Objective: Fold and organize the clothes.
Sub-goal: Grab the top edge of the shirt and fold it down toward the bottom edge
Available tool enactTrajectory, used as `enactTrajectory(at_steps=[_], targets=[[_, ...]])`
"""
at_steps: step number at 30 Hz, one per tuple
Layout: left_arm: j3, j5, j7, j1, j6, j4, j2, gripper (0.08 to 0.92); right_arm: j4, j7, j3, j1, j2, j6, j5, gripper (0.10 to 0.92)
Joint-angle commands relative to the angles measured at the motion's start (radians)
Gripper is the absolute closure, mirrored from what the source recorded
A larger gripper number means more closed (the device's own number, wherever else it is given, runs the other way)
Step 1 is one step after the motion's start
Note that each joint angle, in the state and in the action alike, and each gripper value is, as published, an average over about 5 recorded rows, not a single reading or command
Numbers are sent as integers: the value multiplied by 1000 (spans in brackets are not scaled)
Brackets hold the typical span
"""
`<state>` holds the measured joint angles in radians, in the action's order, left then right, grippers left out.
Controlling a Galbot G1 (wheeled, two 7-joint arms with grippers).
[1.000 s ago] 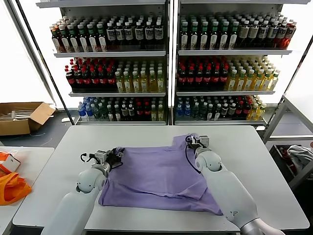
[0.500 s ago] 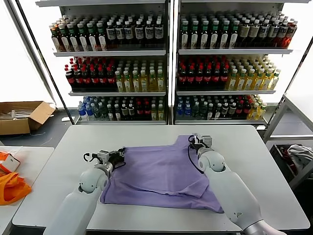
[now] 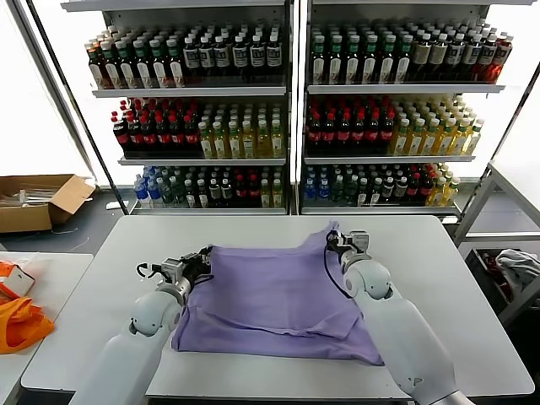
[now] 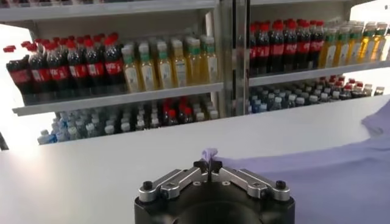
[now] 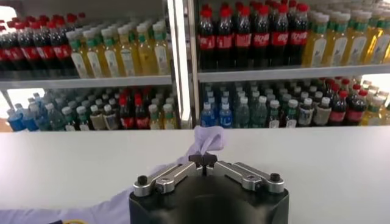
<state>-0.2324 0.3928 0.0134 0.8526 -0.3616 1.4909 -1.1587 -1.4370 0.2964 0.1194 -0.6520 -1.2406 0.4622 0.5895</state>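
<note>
- Lavender T-shirt (image 3: 278, 299), just one, spread flat mid white table (image 3: 439, 253).
- Left gripper (image 3: 205, 256) pinched tight on its far-left corner; right gripper (image 3: 336, 238) clamped on the far-right corner.
- Two drink shelves (image 3: 291, 110) behind, packed with bottles.
- One cardboard box (image 3: 38, 201) and one orange bag (image 3: 21, 321) off left.

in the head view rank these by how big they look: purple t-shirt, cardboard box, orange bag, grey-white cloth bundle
1. purple T-shirt
2. cardboard box
3. orange bag, close to the box and cut off by the frame edge, so unsure
4. grey-white cloth bundle
</note>
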Motion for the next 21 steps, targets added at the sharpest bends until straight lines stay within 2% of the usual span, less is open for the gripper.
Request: enactTrajectory(at_steps=[1,11,21], targets=[[-25,-5,-2,70,24,117,25,916,-170,27,31,-65,11,5,-15,917],[-67,-9,-1,224,21,271,53,916,-381,100,83,-283,35,44,-31,917],[-101,-46,1,367,22,381,5,916,-508,138,143,-533,32,57,-87,917]])
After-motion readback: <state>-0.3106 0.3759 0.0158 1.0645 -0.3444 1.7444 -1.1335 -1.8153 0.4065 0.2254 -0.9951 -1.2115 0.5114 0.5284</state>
